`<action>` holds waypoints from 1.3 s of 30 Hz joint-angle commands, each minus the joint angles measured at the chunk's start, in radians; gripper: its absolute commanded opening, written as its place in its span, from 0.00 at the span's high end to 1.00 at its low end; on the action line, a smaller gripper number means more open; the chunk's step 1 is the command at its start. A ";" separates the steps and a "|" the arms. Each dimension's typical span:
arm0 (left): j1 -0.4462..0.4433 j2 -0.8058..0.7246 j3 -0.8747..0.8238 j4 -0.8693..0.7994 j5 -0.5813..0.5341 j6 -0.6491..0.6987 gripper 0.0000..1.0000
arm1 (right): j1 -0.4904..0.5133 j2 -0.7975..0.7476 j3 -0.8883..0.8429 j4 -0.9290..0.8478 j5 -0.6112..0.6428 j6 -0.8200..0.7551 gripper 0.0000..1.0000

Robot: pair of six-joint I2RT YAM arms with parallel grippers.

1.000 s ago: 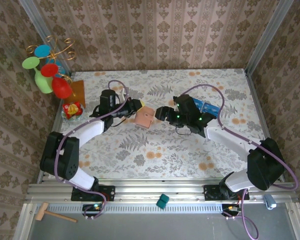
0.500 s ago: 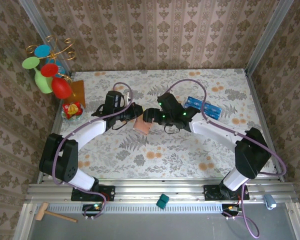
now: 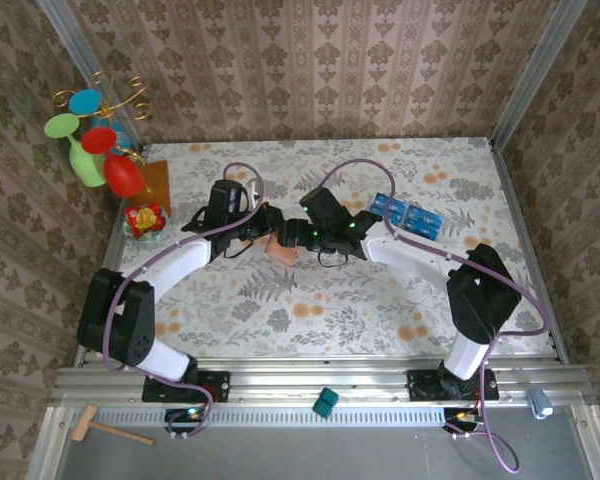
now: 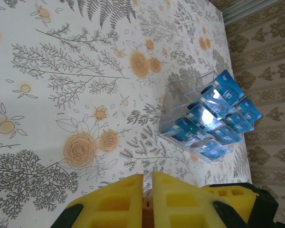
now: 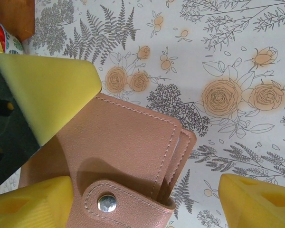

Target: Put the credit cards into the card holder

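The left end effector is pressed together, pinching one edge of the card holder; in the right wrist view one of its yellow fingers lies flat against the pink leather at the upper left corner. The right end effector faces it with its fingers spread wide. The card holder sits between them, close by one finger and well apart from the other. The card holder is folded shut, its stitched edges stacked, and its strap with a silver snap button points toward the right end effector. Whether it touches the flowered worktop or hangs just above it cannot be told. The credit cards, blue and glossy, stand upright in rows in a clear tray. The tray is well ahead of the left end effector's fingertips and behind the right end effector, beside that arm.
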 commanded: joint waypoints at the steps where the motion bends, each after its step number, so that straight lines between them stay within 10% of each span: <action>1: -0.008 -0.030 0.034 -0.007 0.006 0.018 1.00 | 0.005 0.021 -0.005 -0.039 0.046 0.001 0.22; 20: -0.008 -0.014 0.033 0.019 -0.008 0.056 1.00 | -0.098 -0.292 -0.305 0.022 0.000 0.091 0.30; 39: -0.008 -0.027 0.035 0.032 -0.016 0.053 1.00 | -0.103 -0.123 -0.291 0.237 -0.193 0.184 0.51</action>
